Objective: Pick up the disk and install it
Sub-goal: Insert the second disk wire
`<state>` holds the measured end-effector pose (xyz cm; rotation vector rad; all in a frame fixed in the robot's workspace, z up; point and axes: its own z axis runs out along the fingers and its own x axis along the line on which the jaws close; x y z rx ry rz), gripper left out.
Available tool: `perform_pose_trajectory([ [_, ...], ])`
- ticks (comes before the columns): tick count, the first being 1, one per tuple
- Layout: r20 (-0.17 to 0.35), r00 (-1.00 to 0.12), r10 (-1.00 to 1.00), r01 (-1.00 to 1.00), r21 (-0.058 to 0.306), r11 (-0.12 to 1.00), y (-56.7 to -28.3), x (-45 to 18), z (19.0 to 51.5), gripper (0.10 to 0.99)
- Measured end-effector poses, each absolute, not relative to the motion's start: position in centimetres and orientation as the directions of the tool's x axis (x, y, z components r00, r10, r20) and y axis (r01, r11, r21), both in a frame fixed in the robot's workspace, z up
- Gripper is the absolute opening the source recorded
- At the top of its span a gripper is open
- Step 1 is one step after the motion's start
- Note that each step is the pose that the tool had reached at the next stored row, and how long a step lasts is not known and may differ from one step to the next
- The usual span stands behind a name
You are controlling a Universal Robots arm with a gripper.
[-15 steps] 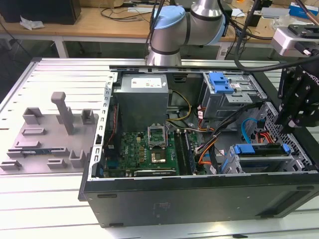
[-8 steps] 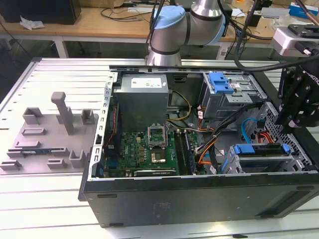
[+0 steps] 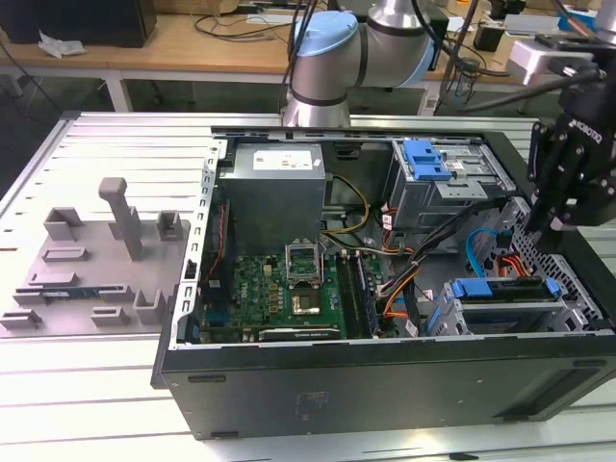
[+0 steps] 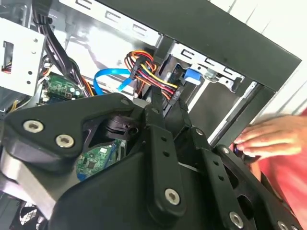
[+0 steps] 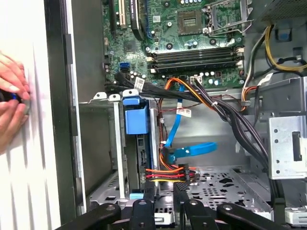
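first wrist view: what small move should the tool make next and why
Probably ease the tool slowly down toward the disk. The disk stands edge-up in the drive bay, coloured cables lie close beside it, and a person's hand rests outside the case wall.

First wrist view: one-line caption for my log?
Gripper above the open computer case, near the blue-bracketed disk seated in its bay; hand outside.
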<state>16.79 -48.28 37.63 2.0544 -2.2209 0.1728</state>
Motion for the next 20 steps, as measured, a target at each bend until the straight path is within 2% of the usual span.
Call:
perform_pose_trajectory([
  [4,0.229,-0.077,-0.970,-0.997,-0.013,0.076,-46.7,15.8,37.5,0.302],
  [9,0.294,-0.077,-0.953,-0.997,-0.019,0.075,-45.7,14.4,37.3,0.302],
  [13,0.322,-0.077,-0.943,-0.997,-0.021,0.074,-44.5,14.2,37.2,0.302],
  [20,0.343,-0.077,-0.936,-0.997,-0.022,0.074,-44.5,13.8,36.5,0.302],
])
